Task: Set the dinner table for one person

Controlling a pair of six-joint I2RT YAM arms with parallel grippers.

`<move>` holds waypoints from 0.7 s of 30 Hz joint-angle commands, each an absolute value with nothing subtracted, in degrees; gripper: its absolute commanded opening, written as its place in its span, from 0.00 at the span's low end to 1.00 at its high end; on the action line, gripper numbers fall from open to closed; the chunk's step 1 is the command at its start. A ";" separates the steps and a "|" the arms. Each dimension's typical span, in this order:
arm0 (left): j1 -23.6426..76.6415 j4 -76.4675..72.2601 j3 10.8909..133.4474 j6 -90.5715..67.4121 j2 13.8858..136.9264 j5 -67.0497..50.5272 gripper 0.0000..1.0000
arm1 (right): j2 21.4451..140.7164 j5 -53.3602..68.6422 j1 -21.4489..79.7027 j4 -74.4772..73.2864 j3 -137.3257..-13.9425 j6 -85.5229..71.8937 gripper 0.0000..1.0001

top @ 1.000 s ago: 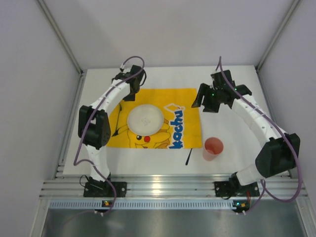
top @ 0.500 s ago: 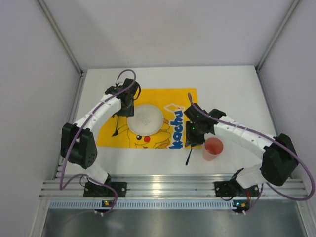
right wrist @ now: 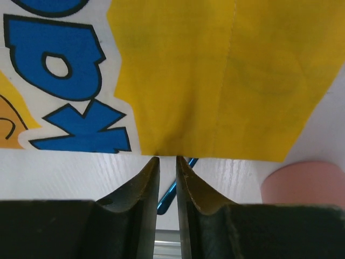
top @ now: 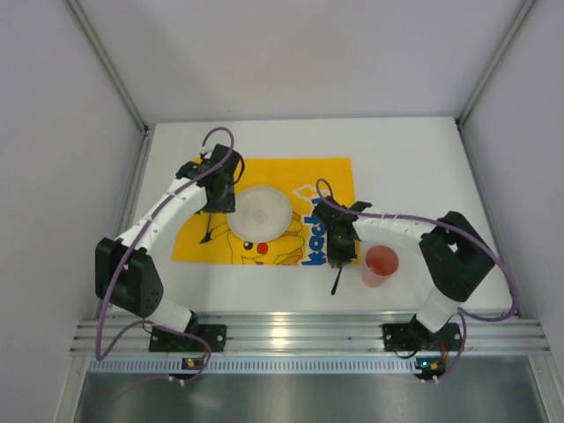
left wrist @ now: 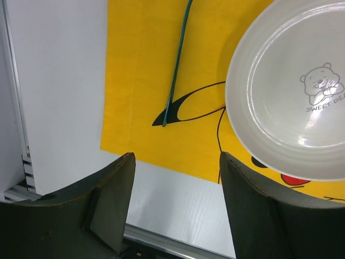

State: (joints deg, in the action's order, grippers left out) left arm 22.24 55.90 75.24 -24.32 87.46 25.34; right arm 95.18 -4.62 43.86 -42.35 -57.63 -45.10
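Two arms: both reached from the near rail (top: 282, 333) in over the yellow cloth (top: 198, 247).
Dinner table (top: 414, 167): white top under everything, hemmed by grey walls on three sides.
Open room: the tabletop showed widest to the right of the cloth, with only thin strips along the cloth's left, far and near edges.
Left gripper (left wrist: 175, 205): fingers spread wide, hanging over the cloth's left part, just beside the plate (top: 259, 211).
Right gripper (right wrist: 167, 175): fingers pressed almost together, a slit between them, tips at the cloth's near edge.
Plate: white, bear print inside, lying mid-cloth.
Teal utensil (left wrist: 175, 70): thin, lying on the cloth left of the plate.
Dark utensil (top: 336, 280): on the white top sticking out from under the cloth's near edge, close beside the pink cup (top: 381, 264).
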 commanded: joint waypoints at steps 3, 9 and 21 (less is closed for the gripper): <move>22.32 57.66 74.53 -22.85 84.20 26.45 0.69 | 97.64 -5.54 44.82 -35.25 -55.56 -46.32 0.19; 22.32 58.01 74.27 -21.71 83.58 27.60 0.69 | 96.69 -7.99 43.60 -35.59 -50.82 -47.02 0.16; 22.32 56.51 74.09 -23.38 85.08 25.23 0.68 | 82.54 -12.74 35.16 -43.15 -42.19 -46.85 0.14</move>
State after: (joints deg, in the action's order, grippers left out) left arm 22.24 57.01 74.35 -22.61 85.71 25.85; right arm 83.55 -7.20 36.99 -37.17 -43.90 -48.10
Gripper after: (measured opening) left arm 0.681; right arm 0.141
